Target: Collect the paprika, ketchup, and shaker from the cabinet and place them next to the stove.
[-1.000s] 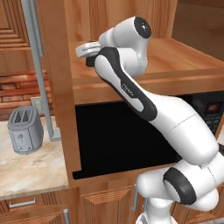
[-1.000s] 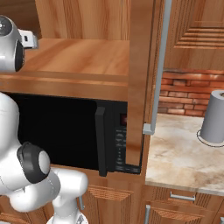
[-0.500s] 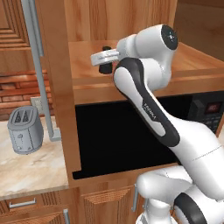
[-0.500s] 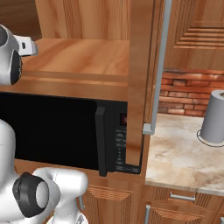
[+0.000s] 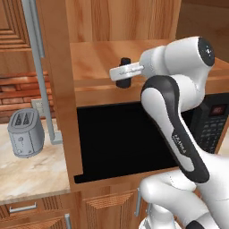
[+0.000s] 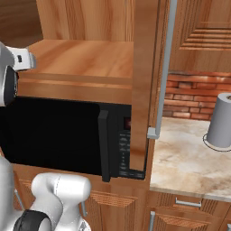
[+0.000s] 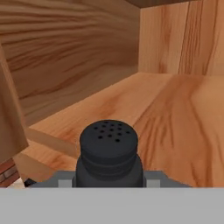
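Observation:
My gripper [image 5: 121, 72] is shut on the shaker [image 5: 125, 61], a small black cylinder, and holds it just above the front part of the cabinet's plank shelf [image 5: 98, 56]. The hand view shows the shaker [image 7: 109, 146] close up, its holed top facing the camera, with the bare shelf [image 7: 175, 113] and the cabinet's wooden walls behind it. The paprika, the ketchup and the stove are out of view.
A black microwave [image 5: 129, 138] fills the recess under the shelf. The open cabinet doors carry long grey handles [image 5: 40, 67] [image 6: 163, 67]. A grey toaster [image 5: 26, 133] stands on the counter to the left, and a grey paper towel roll on the counter to the right.
The arm has swung right and drawn the gripper, with the shaker in it, from the shelf's back left toward its front edge. The base has stayed put.

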